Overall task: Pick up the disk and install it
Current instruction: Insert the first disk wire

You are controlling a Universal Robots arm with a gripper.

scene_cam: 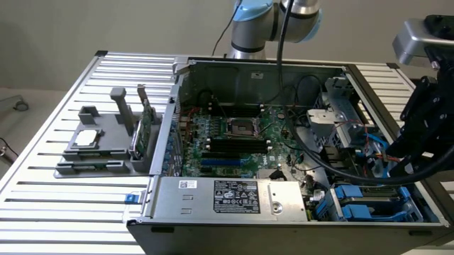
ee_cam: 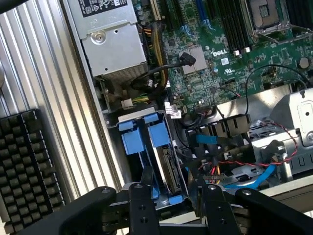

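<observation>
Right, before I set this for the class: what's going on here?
A robot arm's gripper hangs over the drive bay at one corner of an open computer case. Its jaws stand apart, with nothing clamped between them. The disk, in its blue carrier, sits on edge in the bay just below the gripper.

Exterior view overlooks the case (scene_cam: 262, 85); wrist view looks closely inside.

computer case (scene_cam: 255, 79) 1 | power supply (scene_cam: 227, 197) 1 | motherboard (scene_cam: 234, 143) 1 | disk (ee_cam: 167, 167) 1 | grey holder (scene_cam: 95, 151) 1
</observation>
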